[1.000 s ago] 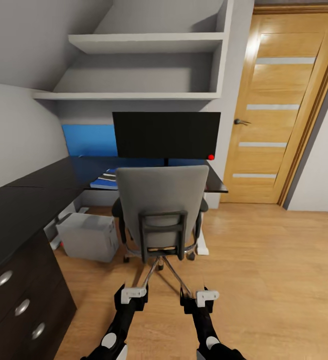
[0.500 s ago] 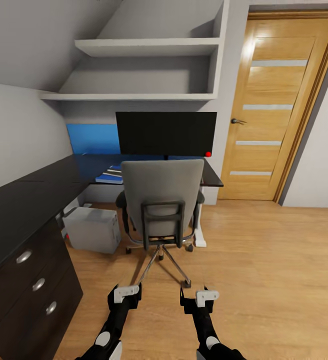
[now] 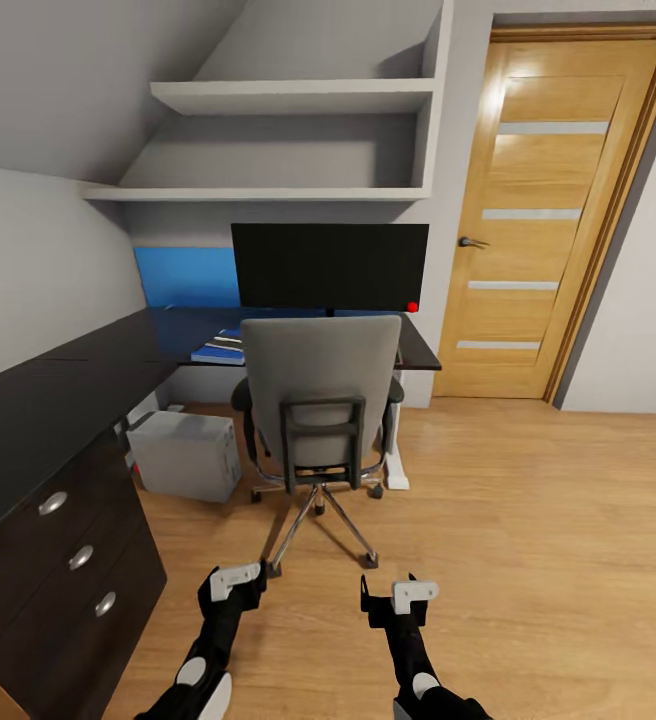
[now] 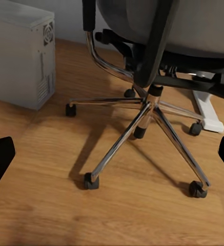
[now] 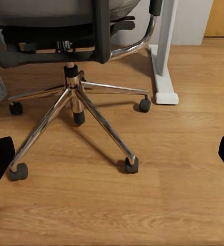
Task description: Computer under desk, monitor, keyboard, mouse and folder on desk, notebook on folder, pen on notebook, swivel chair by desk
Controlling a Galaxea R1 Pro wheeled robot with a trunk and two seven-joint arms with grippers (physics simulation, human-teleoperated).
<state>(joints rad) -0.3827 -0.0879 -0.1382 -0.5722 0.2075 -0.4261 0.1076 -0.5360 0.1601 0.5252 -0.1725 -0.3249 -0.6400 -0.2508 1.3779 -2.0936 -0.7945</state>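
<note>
The grey swivel chair (image 3: 320,395) stands at the desk (image 3: 58,385) with its back to me; its chrome star base (image 4: 142,110) (image 5: 73,97) rests on the floor. Behind it the black monitor (image 3: 330,265) stands on the desk. The blue folder (image 3: 216,352) lies on the desk left of the chair, with pale streaks on top that are too small to name. The grey computer (image 3: 183,455) (image 4: 19,54) sits on the floor under the desk. Keyboard and mouse are hidden. My left gripper (image 3: 230,588) and right gripper (image 3: 400,598) hang low and open, short of the chair base.
Black drawers (image 3: 73,560) with silver knobs stand at my left. The desk's white pedestal leg (image 5: 160,51) is right of the chair. A wooden door (image 3: 543,210) is at the right, with wood floor (image 3: 538,520) before it. White wall shelves (image 3: 288,140) hang above the monitor.
The whole view has pulled back from the chair and desk, so the camera moved. In the picture my left gripper has drifted a little left. Both grippers stay open.
</note>
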